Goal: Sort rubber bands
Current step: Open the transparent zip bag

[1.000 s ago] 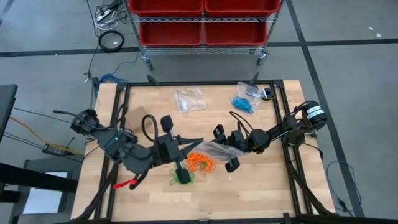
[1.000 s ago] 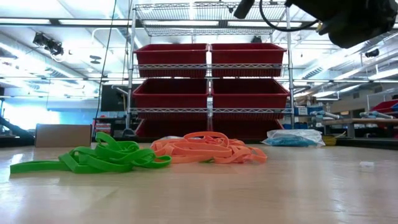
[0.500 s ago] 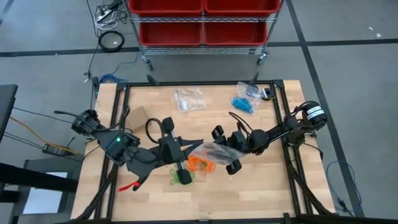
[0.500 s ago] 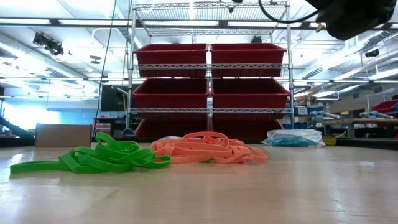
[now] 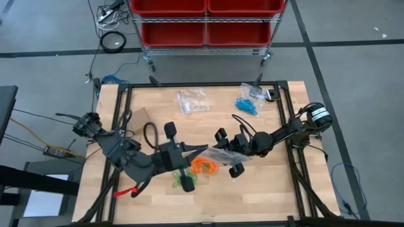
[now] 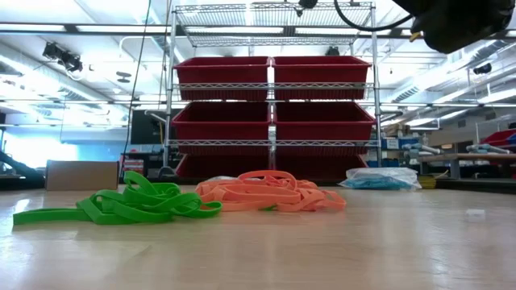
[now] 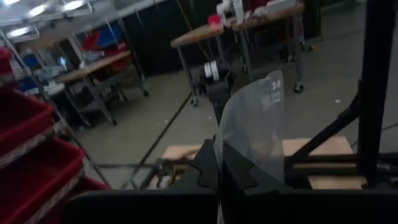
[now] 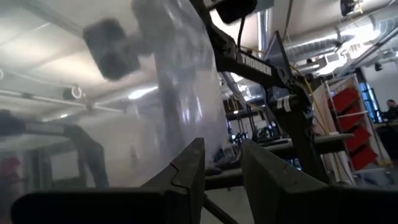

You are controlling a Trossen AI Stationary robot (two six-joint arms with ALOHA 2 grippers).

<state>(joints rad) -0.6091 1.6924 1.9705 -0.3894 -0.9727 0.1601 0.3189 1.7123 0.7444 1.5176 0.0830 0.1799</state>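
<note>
A clear plastic bag hangs above the table's middle, between my two grippers. My left gripper comes from the left and is shut on it. My right gripper faces it from the right, tipped upward. Its fingers stand apart, with the bag's lower end by the gap. Orange rubber bands lie in a clump on the table under the bag. Green rubber bands lie in a clump nearer the front edge. Both clumps show in the low view: green rubber bands, orange rubber bands. My left gripper pinches the bag's near edge between its two shut fingers, which reach in level from the table's left. The bag stands up past the fingertips, lifted clear of the table. My right gripper: I cannot tell whether its fingers touch the bag.
A clear bag with pale contents and a bag of blue bands lie at the far side of the table. A shelf rack with red bins stands beyond the far edge. Bare wood lies at the near right.
</note>
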